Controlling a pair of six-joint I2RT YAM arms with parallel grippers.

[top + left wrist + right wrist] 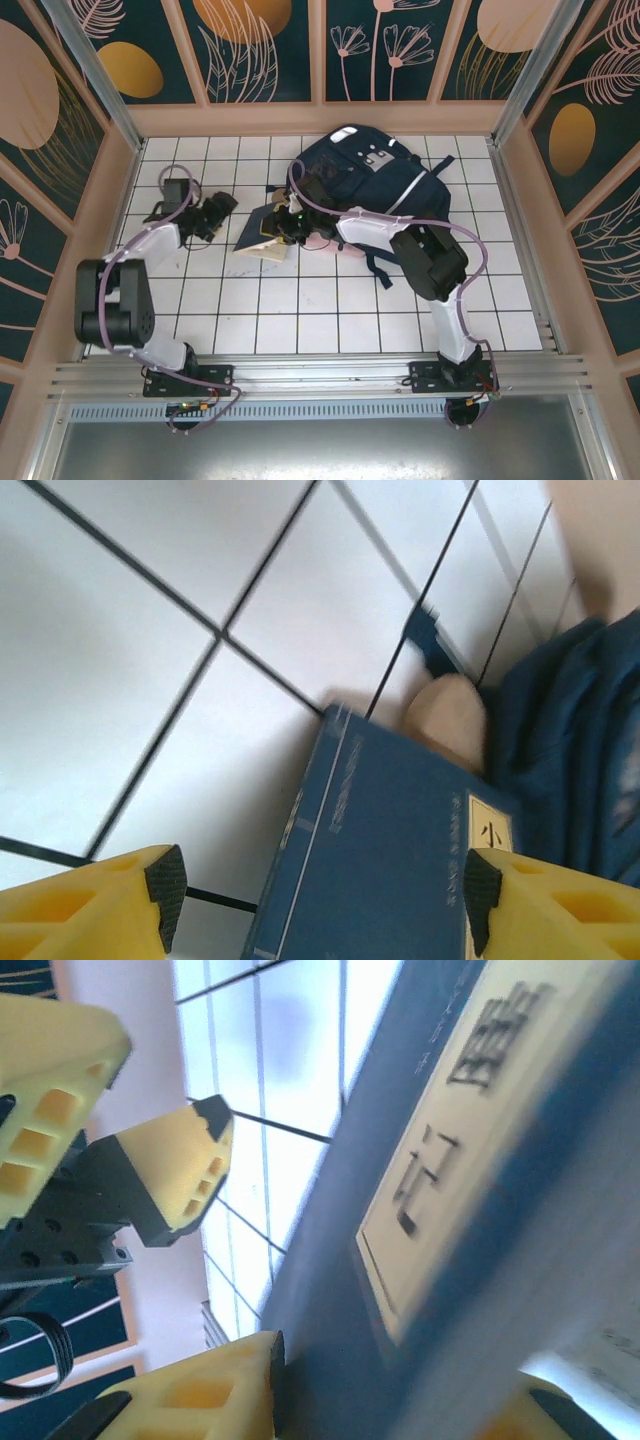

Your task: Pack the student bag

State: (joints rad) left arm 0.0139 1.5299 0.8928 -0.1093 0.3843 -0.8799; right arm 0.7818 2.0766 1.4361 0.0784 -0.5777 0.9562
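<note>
The student bag (372, 175), a large navy backpack with white stripes, lies at the back centre of the tiled table; its blue fabric (575, 760) also shows in the left wrist view. A blue book (257, 237) with a cream title label (470, 1130) lies tilted just left of the bag. My right gripper (284, 228) is shut on the book's right edge, one pad (272, 1380) pressed on the cover. My left gripper (224, 206) stands open just left of the book, and the cover (390, 850) shows between its fingers (167, 892).
A beige rounded thing (447, 712) sits between the book and the bag. The bag's dark straps (380, 265) trail onto the tiles under the right arm. Wooden walls (120, 190) enclose the white tiled table (300, 310).
</note>
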